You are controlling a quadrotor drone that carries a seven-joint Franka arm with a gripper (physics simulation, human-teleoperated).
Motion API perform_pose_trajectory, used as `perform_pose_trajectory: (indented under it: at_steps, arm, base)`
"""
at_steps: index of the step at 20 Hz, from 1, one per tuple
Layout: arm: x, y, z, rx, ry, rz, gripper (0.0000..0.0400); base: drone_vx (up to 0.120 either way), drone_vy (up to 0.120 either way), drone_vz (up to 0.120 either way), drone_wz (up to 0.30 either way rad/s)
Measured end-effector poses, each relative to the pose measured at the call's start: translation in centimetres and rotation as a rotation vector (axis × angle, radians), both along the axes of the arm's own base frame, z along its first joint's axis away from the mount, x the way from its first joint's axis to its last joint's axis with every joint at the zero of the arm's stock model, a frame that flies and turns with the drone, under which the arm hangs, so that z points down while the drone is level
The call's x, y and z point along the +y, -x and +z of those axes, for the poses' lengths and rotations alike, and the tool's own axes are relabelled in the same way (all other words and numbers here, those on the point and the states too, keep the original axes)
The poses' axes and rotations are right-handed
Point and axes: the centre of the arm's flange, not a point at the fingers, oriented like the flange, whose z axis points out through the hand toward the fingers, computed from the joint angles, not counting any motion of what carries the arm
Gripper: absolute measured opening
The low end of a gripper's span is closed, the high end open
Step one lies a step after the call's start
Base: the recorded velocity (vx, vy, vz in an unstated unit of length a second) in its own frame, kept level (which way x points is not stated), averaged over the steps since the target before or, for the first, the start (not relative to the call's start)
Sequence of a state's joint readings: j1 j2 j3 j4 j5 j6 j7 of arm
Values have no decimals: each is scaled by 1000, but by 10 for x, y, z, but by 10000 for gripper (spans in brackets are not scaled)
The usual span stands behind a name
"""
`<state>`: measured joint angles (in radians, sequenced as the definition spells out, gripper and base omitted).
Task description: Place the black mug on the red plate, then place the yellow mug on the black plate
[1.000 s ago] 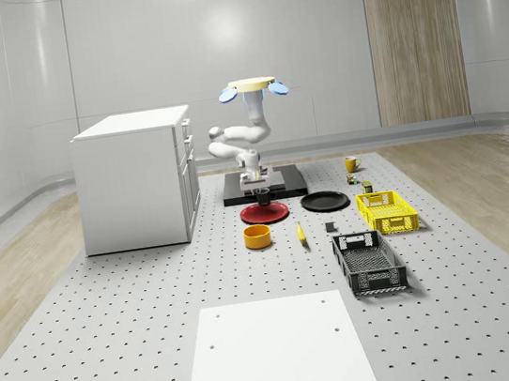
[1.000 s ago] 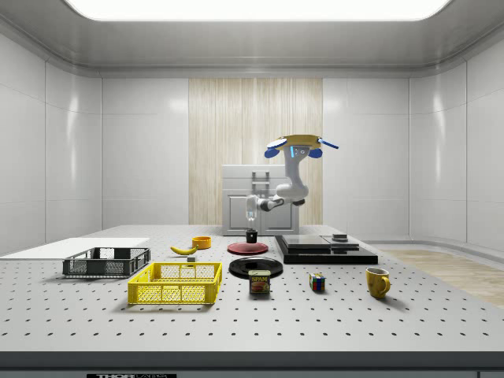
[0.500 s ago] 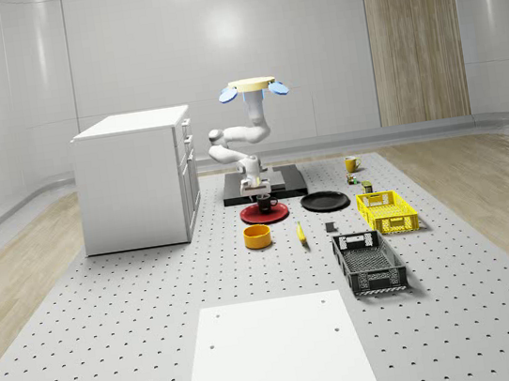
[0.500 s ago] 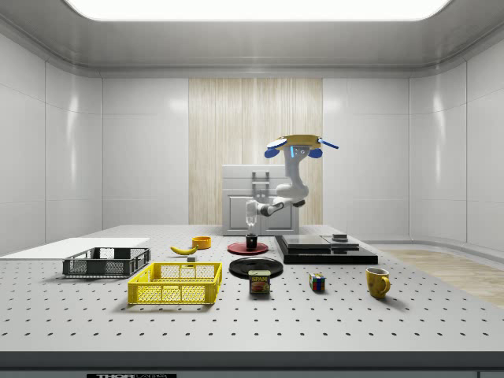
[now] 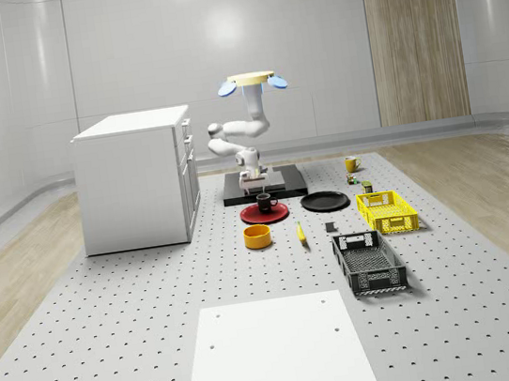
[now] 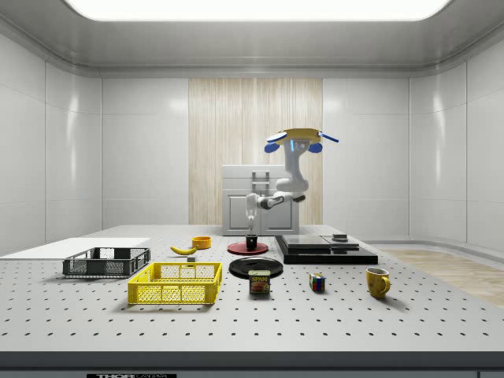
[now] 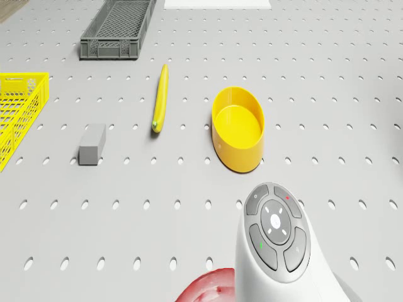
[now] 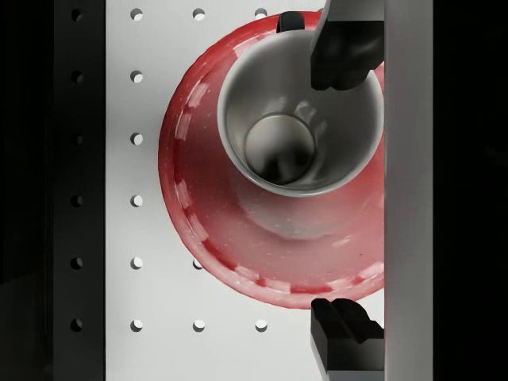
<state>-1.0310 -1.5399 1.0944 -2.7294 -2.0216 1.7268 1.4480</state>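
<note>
With the gripper (image 8: 343, 190): fingertips spread wide, pinching nothing, poised directly above the red plate (image 8: 206, 206). Under it, upright on that plate, the black mug (image 8: 302, 111), set roughly at the centre (handle side not made out from the wrist view). By that reckoning, first half of the task done.

Just beside the red plate, on the whole-scene view's right, the black plate (image 5: 324, 201), bare. Near the red plate on the camera's side, a yellow bowl (image 7: 238, 128) and a banana (image 7: 161, 97). Well beyond the black plate, farther from the red plate again, the yellow mug (image 5: 351, 164), upright on the table. High above and a little behind the red plate, over the black slab (image 5: 292, 185), the drone (image 5: 251, 83), hovering.

Likely trouble from here:
- Clipping the black mug's rim while pulling away. One fingertip overlaps the rim in the wrist view, so a sideways drift before enough climb could tip or shove the mug off the plate.
- Grabbing the yellow bowl by mistake, being the same colour and much closer.
- Swaying on the long reach toward the yellow mug, and so closing off-centre.
</note>
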Motion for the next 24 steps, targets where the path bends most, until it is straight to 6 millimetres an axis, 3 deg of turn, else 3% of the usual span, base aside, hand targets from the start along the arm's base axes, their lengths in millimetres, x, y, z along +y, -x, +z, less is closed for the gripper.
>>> perform_pose_trajectory:
  at_steps: [24]
  arm:
    - [0,0,-2,0,0,0,400]
  base:
    - [-120,120,7,0]
